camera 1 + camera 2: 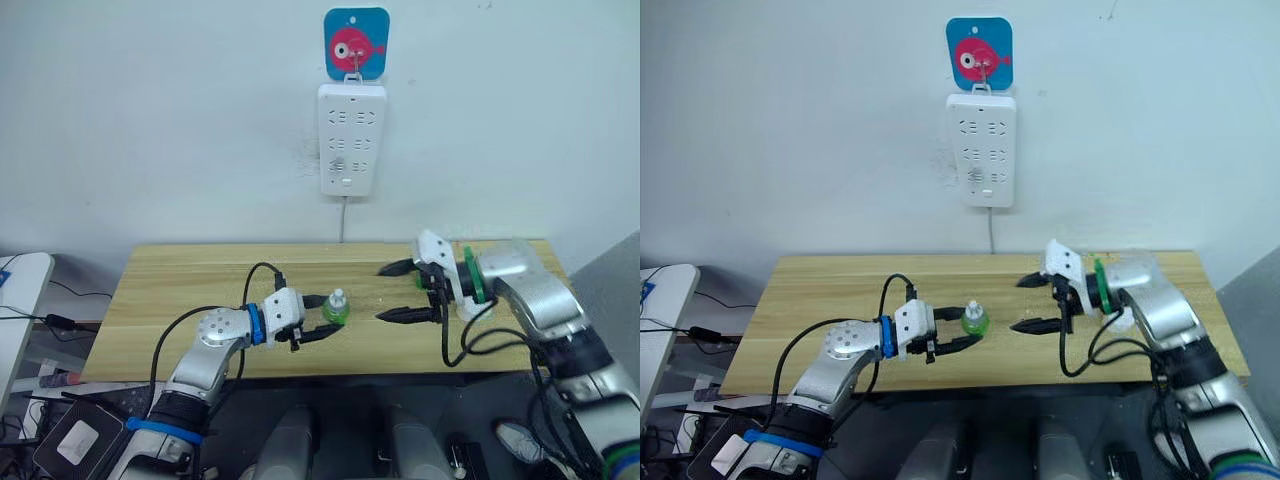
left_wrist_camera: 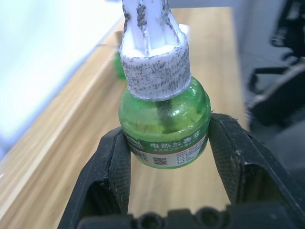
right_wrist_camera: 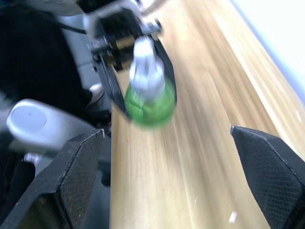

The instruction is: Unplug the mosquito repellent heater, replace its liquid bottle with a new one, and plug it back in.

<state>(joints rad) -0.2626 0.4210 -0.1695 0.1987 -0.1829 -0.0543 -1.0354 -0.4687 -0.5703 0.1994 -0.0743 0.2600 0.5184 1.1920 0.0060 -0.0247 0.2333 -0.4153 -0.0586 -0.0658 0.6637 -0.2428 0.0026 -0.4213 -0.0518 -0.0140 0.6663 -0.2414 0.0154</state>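
Bottle (image 2: 164,121), green with a white cap, stands upright near the table's (image 1: 180,290) centre, clenched by the left gripper (image 1: 318,326), so the right gripper (image 1: 405,291), spread wide to its right, should probably close squarely on the cap.
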